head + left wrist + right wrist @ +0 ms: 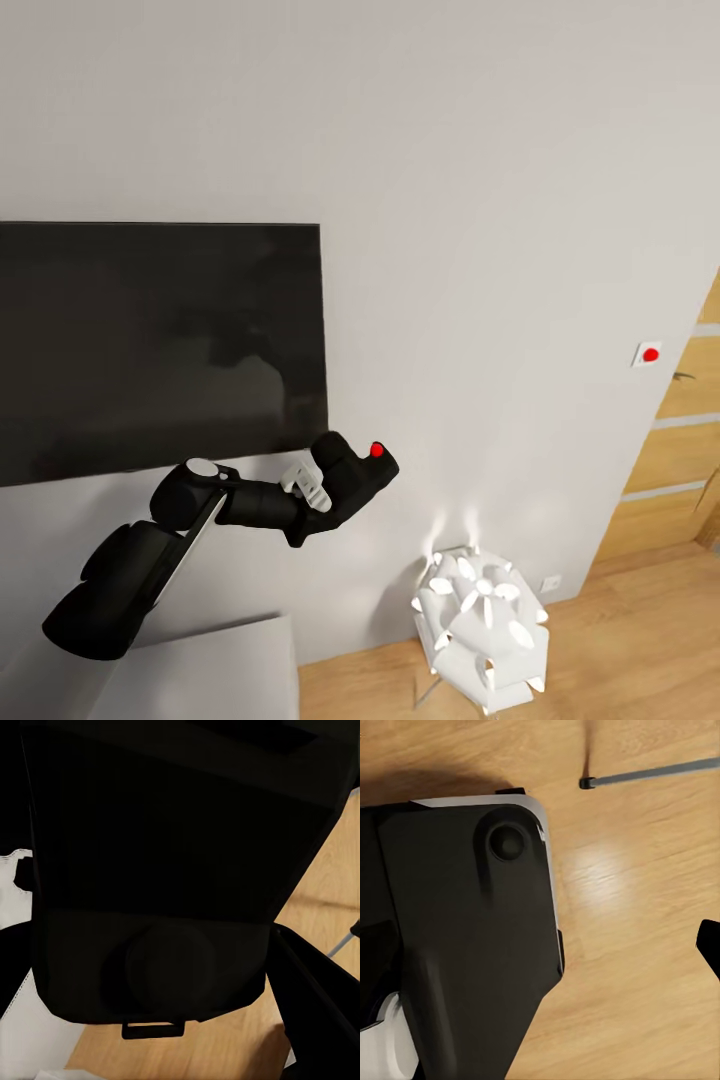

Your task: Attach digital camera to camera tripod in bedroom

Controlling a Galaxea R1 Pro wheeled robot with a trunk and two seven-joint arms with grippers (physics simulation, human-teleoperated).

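The digital camera (362,470), small, black and boxy with a red button on top, is held up in front of the pale grey wall by my left gripper (335,482), which is shut on it. In the left wrist view the camera body (172,870) sits very close, its round lens bump facing the view, with a dark finger (319,1001) beside it. In the right wrist view a thin grey leg with a black foot (649,774) lies across the wood floor; whether it belongs to the camera tripod is unclear. One black fingertip (709,942) of my right gripper shows at the frame's edge.
A large black screen (160,340) hangs on the wall behind my left arm. A white petal-shaped floor lamp (480,620) stands low at the right. A wooden door (690,440) and a wall switch (648,353) are further right. A grey surface (220,670) is close below.
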